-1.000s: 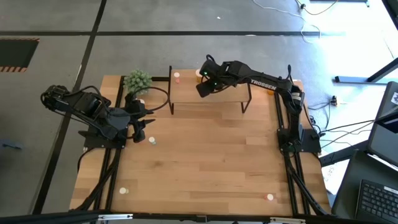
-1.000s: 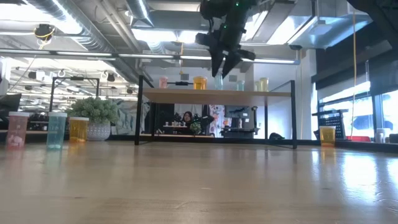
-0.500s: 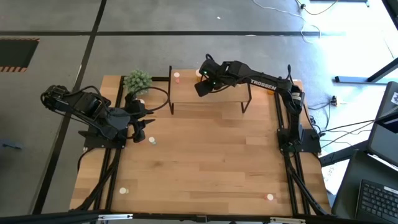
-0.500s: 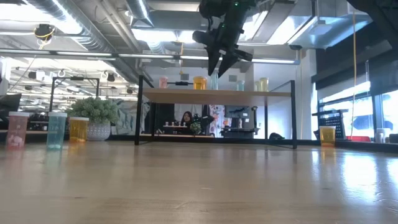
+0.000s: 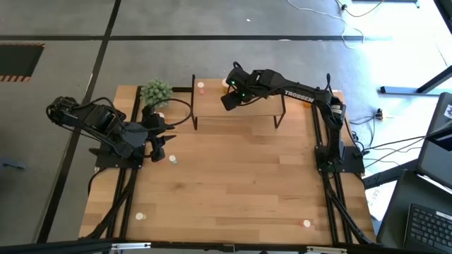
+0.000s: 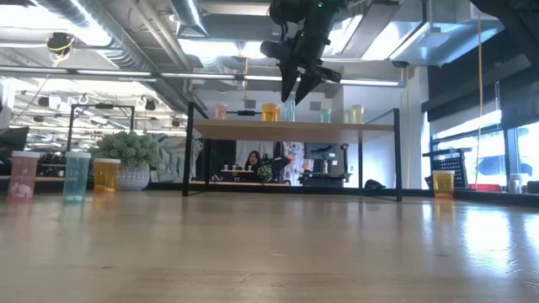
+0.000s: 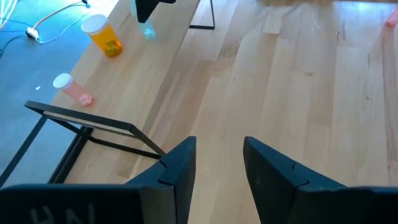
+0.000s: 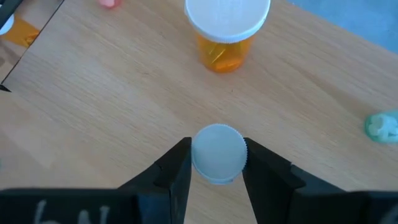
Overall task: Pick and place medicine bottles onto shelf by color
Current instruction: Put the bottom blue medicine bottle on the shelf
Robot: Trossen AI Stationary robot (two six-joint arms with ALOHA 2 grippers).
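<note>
Two loose bottles, nearest: one pale and one pink-red stand well apart by the near edge of the counter, neither yet sorted.
Left gripper: it hovers over the left side of the counter; we see its jaws parted and nothing between them. A pale bottle stands just beside it.
Potted plant: at the far left corner, beside the shelf's end; no part of the task.
Shelf: along the far edge of the counter. A pink bottle and an orange bottle already stand on its board, with paler ones toward the other end.
Right gripper: above the shelf, pointing down, jaws closed on the pale cap of the held bottle.
Held bottle: bluish-clear, just beside the orange bottle; we cannot tell whether its base touches the board.
Step in hand: we judge this to be the placing of one bottle on the shelf.
Next move: we expect a last short descent if needed, an opening of the jaws, and a straight lift clear of the orange neighbour.
</note>
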